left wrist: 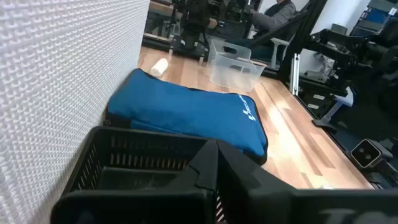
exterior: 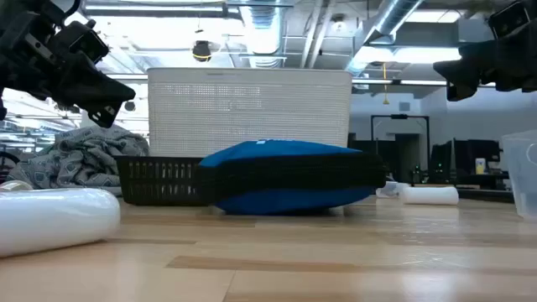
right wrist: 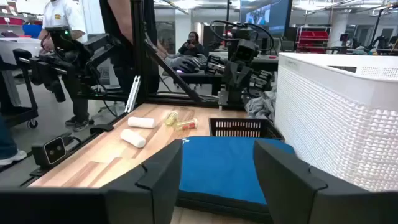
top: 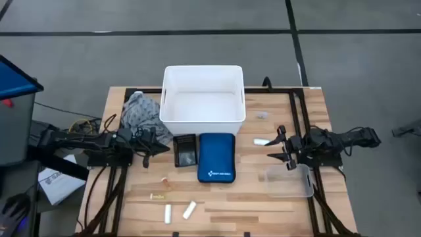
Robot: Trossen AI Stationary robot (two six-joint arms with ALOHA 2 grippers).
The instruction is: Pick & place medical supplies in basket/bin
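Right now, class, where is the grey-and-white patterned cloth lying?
In the high view, the patterned cloth lies at the table's far left, against the left wall of the white bin and just beyond the left tool.

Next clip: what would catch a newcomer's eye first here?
The big white bin at the table's far middle, empty inside, with the blue zip pouch lying just in front of it. Beside the bin's left wall sits a crumpled grey-and-white cloth, and white rolls lie scattered along the near edge.
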